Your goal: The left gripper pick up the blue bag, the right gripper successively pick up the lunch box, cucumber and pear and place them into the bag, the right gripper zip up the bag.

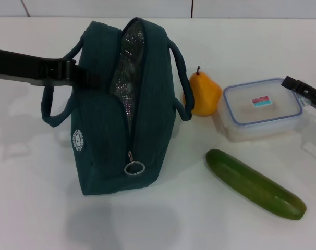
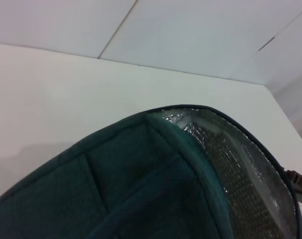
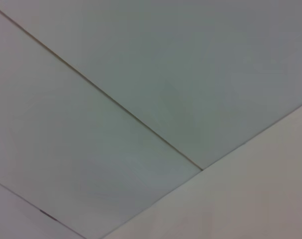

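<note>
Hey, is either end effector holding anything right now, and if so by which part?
The left end effector reaches the blue bag at its upper side by a handle; an actual grip cannot be told. The right end effector, beside the lunch box, holds nothing.

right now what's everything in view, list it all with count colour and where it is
bag: 1, dark teal-blue with silver lining, standing on the table left of centre, zip open
pear: 1, orange-yellow, just right of the bag, beside the box
box: 1, clear with blue-rimmed lid and a small red-and-teal sticker, right side of the table
cucumber: 1, dark green, lying on the table in front of the box
table: 1, white, under everything
left gripper: 1, black, at the bag's left side by the handle
right gripper: 1, black, at the right edge, by the box's far right corner
</note>
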Action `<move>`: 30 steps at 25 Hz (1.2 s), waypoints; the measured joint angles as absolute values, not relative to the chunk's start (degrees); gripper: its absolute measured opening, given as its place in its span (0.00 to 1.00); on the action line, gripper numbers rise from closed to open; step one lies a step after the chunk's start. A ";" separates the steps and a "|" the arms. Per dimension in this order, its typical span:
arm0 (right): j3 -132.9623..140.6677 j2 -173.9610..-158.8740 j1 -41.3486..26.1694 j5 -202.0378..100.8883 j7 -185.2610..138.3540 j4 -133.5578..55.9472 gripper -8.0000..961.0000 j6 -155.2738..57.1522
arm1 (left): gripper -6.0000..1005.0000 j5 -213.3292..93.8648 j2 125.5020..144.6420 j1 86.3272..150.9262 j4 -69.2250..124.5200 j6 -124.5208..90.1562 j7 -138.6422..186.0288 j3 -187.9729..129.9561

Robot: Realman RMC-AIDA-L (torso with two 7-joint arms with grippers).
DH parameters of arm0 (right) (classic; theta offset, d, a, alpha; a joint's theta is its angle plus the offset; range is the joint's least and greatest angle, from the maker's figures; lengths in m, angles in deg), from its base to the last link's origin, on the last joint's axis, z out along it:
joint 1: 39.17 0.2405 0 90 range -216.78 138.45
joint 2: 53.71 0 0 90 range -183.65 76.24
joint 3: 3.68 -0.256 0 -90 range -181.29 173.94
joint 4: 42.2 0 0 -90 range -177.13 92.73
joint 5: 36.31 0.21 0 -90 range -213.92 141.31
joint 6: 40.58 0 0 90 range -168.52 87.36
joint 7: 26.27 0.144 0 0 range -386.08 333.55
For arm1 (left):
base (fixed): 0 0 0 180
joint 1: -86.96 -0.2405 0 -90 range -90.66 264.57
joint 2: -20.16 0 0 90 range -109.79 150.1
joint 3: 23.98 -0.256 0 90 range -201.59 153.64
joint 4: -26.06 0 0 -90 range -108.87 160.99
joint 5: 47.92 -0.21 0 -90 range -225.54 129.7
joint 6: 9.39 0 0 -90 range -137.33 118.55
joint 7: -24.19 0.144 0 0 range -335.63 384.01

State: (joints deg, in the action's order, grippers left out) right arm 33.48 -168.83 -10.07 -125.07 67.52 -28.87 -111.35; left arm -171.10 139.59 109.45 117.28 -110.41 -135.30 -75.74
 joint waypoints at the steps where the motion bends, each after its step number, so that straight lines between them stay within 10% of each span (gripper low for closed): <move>1: 33.49 -168.87 -10.07 -124.99 67.63 -28.97 0.79 -111.34 | 0.05 -171.10 139.57 109.45 117.28 -110.36 -135.27 -75.75; 13: 33.03 -168.84 -10.20 -124.63 68.01 -30.16 0.56 -111.42 | 0.05 -171.05 139.51 109.50 117.21 -110.09 -134.53 -75.68; 30: 32.92 -169.02 -10.34 -124.63 69.00 -31.53 0.53 -112.42 | 0.05 -171.00 139.51 109.72 115.07 -109.50 -133.05 -75.38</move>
